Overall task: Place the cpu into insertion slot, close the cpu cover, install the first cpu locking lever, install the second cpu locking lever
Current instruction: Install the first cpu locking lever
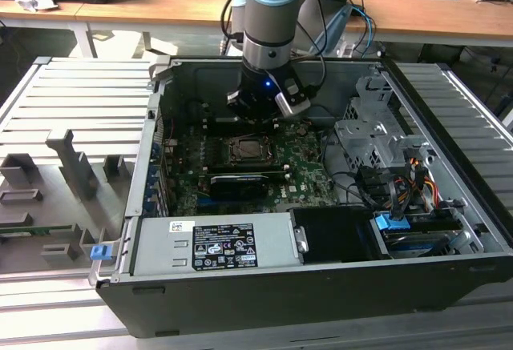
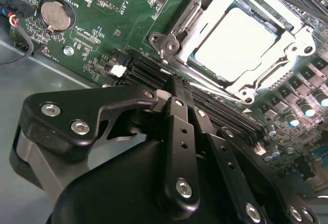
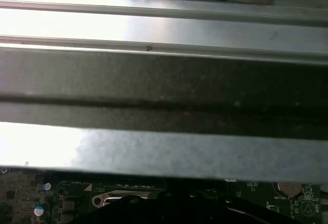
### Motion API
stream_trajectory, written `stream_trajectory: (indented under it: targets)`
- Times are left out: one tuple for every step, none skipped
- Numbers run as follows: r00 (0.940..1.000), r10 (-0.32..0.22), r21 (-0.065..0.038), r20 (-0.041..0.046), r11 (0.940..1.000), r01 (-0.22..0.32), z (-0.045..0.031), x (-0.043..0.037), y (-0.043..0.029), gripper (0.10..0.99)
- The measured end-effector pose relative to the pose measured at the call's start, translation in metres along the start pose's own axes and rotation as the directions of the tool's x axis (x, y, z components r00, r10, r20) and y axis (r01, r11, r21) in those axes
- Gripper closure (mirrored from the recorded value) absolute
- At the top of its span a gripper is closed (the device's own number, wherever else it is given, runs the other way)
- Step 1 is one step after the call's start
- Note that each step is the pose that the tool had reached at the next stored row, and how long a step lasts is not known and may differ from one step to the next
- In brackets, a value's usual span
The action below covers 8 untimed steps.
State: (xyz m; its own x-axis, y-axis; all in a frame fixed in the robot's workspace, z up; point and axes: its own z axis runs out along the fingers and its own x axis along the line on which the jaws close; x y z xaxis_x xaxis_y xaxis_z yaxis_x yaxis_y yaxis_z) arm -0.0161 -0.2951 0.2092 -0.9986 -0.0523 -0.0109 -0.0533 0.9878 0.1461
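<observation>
Gripper [image 2: 174,83] points down over the motherboard [image 2: 102,24], fingers together, holding nothing; cpu [image 2: 233,42] sits in its socket under the cover [image 2: 266,83], just beyond the fingertips.

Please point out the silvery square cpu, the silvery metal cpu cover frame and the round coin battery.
silvery square cpu [image 2: 237,42], second wrist view, top centre.
silvery metal cpu cover frame [image 2: 195,16], second wrist view, side bar.
round coin battery [image 2: 54,14], second wrist view, face.

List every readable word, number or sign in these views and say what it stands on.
The white label on the power supply: print too small to read.
The motherboard markings near the coin battery: too blurred to read.
</observation>
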Motion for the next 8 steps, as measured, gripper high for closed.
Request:
stream_trajectory:
  targets:
    - [1.0000,0.000,0.000,0.0000,1.0000,0.000,0.0007,-0.0003,-0.0001,0.980]
    - [1.0000,0.000,0.000,0.0001,1.0000,0.000,0.0012,-0.0004,-0.0002,0.980]
    - [1.0000,0.000,0.000,0.0001,1.0000,0.000,0.0017,-0.0005,-0.0003,0.980]
    - [1.0000,0.000,0.000,0.0001,1.0000,0.000,0.0021,-0.0006,-0.0003,0.980]
    - [1.0000,0.000,0.000,0.0000,1.0000,0.000,0.0026,-0.0007,-0.0004,0.980]
    - [1.0000,0.000,0.000,0.0000,1.0000,0.000,0.0031,-0.0008,-0.0005,0.980]
    - [1.0000,0.000,0.000,0.0000,1.0000,0.000,0.0035,-0.0009,-0.0006,0.980]
    - [1.0000,0.000,0.000,0.0000,1.0000,0.000,0.0041,-0.0010,-0.0007,0.980]
